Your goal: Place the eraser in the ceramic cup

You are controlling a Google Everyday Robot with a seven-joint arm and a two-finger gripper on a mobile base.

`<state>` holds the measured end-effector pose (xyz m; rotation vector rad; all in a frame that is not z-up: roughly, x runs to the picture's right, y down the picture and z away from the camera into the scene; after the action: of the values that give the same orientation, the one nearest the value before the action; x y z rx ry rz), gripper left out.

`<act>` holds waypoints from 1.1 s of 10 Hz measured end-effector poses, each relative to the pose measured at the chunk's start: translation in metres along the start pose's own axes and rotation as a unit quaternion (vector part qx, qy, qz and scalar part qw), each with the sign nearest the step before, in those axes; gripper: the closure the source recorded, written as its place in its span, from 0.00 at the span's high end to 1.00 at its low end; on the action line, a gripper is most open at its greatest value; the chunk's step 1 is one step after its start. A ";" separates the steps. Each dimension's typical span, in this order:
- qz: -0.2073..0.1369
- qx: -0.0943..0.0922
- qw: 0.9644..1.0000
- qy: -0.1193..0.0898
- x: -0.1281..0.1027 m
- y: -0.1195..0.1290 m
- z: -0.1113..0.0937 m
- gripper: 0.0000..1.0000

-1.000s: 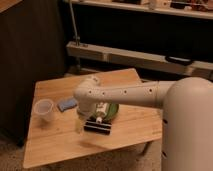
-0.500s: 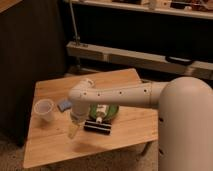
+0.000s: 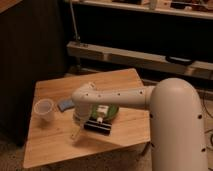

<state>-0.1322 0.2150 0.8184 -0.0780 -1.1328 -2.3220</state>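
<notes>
Gripper point(image 3: 76, 133) lowered, just left of flat black rectangular eraser point(image 3: 98, 126); jaws wide, empty. Pale round ceramic cup point(image 3: 44, 109) near wooden table point(image 3: 50, 150) left edge.

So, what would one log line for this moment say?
gripper: open, low over table, left of eraser | eraser: on table, before bowl | cup: upright, left

Pale gripper point(image 3: 76, 131) low over wooden tabletop point(image 3: 55, 150), jaws apart, just left of flat black rectangular eraser point(image 3: 98, 126); small whitish ceramic cup point(image 3: 44, 109) farther left.
</notes>
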 end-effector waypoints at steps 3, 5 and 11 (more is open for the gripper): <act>0.069 -0.067 0.995 0.002 -0.020 0.036 -0.026 0.80; 0.099 -0.108 0.989 0.010 -0.036 0.059 -0.052 0.80; 0.109 -0.107 0.988 0.037 -0.048 0.061 -0.056 0.80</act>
<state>-0.0512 0.1648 0.8120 -0.1839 -0.7927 -2.2209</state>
